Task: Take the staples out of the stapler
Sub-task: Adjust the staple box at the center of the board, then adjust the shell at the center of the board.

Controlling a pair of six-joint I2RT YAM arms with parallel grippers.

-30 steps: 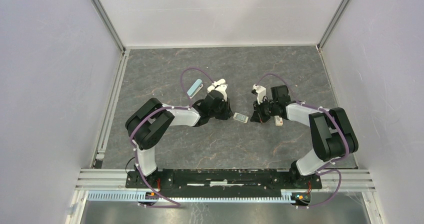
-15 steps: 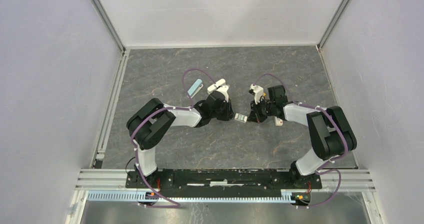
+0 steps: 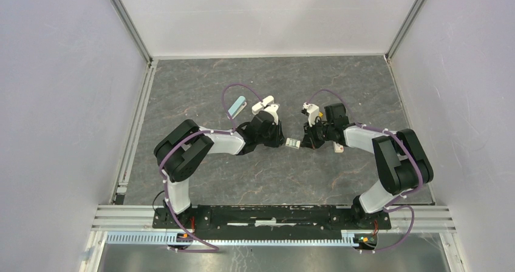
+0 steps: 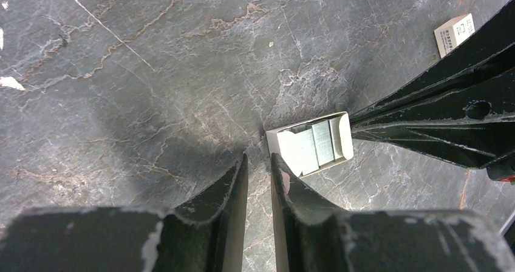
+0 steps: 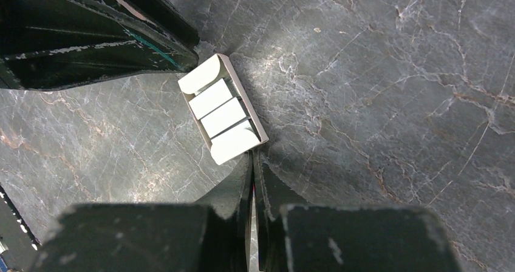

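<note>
A small open box (image 3: 293,142) lies on the stone floor between my two grippers, with pale ridged blocks lying in it (image 5: 223,109). My left gripper (image 4: 258,156) rests with its tips at the box's (image 4: 313,143) near corner. Its jaws stand a narrow slit apart and only floor shows between them. My right gripper (image 5: 252,153) is shut, its tips against the opposite end of the box. The teal stapler (image 3: 235,107) lies apart, behind the left arm. The staples as a loose strip do not show in any view.
A small white printed carton (image 3: 338,147) lies on the floor by the right arm; it also shows in the left wrist view (image 4: 455,34). Grey walls and metal rails (image 3: 130,144) bound the floor on all sides.
Both grippers have barely moved and are still on either side of the box. Neither gripper's opening has changed.
</note>
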